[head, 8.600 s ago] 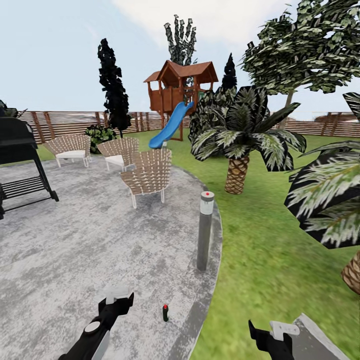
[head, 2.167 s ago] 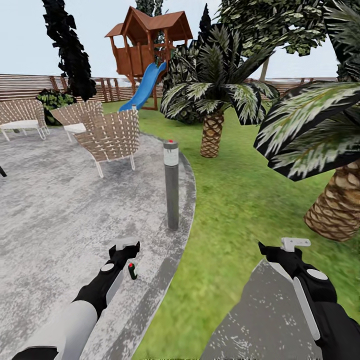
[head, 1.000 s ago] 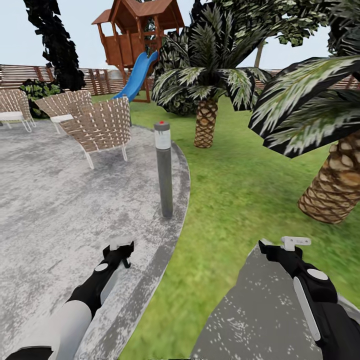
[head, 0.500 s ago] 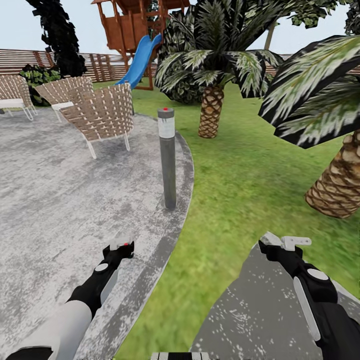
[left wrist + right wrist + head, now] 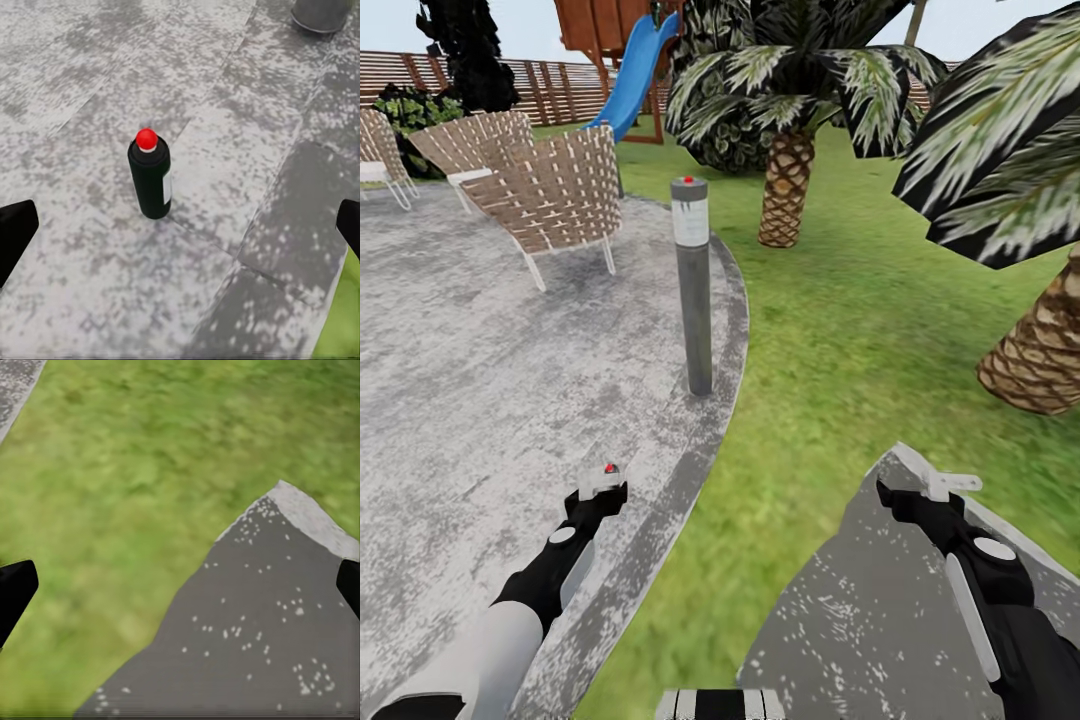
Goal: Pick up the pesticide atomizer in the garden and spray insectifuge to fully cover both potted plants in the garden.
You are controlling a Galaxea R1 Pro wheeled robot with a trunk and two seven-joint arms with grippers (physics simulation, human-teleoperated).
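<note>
Left wrist view gave us the clearest look: the pesticide atomizer (image 5: 151,180) stood upright on the grey paving (image 5: 90,90), its long axis vertical, red button top uppermost and the white label on the side turned toward the lawn edge. We could not make out which way the small nozzle faced. The bottle sat ahead of the left gripper (image 5: 180,232), a little left of midway between the two dark fingertips (image 5: 13,236) at the frame's edges, which were spread wide apart and touched nothing.

From the head view, only the red top of the bottle peeked out just beyond the left gripper (image 5: 598,490), on the paving near its curved border, with the grey bollard (image 5: 694,285) farther off. The right gripper (image 5: 930,490) hovered over a stepping stone (image 5: 860,620) on the lawn (image 5: 840,330), well apart from the bottle; its fingers were likewise spread and empty.

We judged the left arm much the nearer, and that the grasp would call for a short forward and downward reach, closing across the upright body below the cap.
</note>
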